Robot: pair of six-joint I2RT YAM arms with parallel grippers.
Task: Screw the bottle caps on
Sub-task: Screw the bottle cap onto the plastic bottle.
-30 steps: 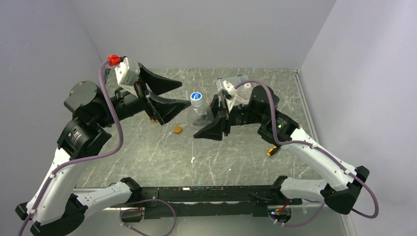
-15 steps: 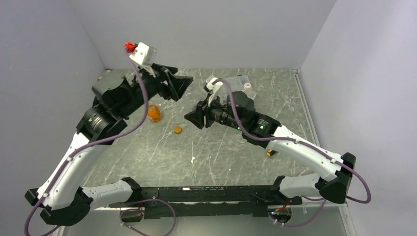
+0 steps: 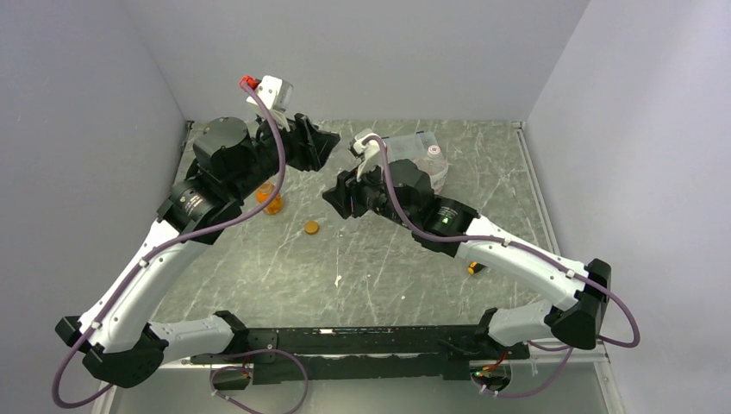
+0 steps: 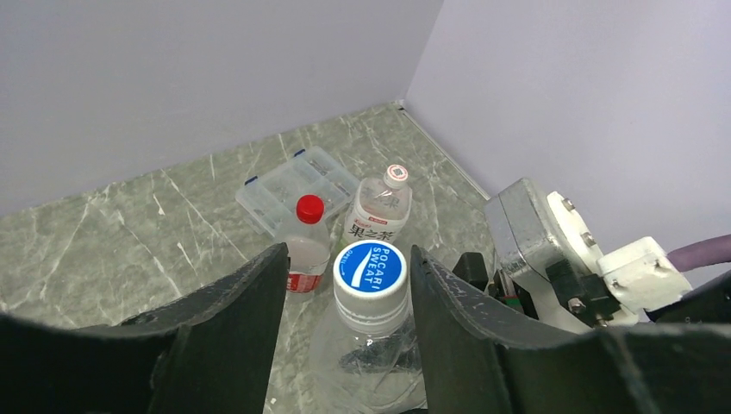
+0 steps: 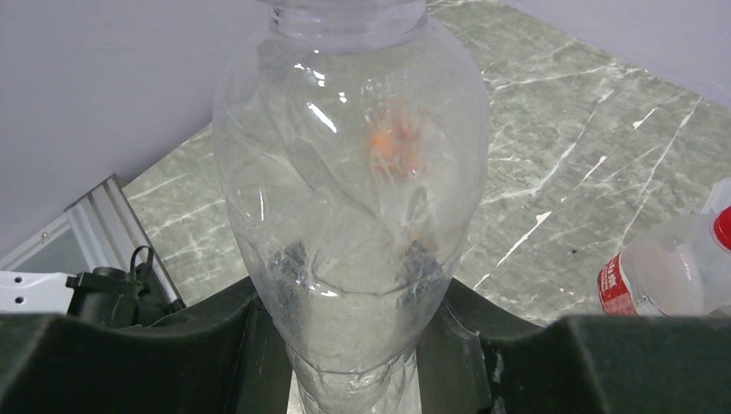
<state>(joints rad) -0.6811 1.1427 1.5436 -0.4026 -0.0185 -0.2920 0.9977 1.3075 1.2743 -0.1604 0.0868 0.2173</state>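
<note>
A clear crumpled bottle [image 5: 353, 198] with a blue-and-white cap [image 4: 371, 267] stands upright. My right gripper [image 5: 353, 297] is shut on its lower body. My left gripper [image 4: 346, 254] is open and straddles the blue cap, with a gap on the left side only. In the top view both grippers, left [image 3: 321, 148] and right [image 3: 338, 198], meet at the back middle and hide this bottle. A red-capped, red-labelled bottle [image 4: 307, 241] and a white-labelled bottle [image 4: 380, 210] with a whitish cap stand behind. A squat orange bottle [image 3: 271, 200] and a loose orange cap [image 3: 311, 228] are on the table.
A flat clear compartment box [image 4: 296, 183] lies at the back near the wall. A small orange-and-black item [image 3: 474, 267] lies beside the right arm. The side walls are close on both sides.
My left gripper has turned and moved back, and now sits around the blue cap. My right gripper has shifted back with the bottle. The squat orange bottle has come further into view.
</note>
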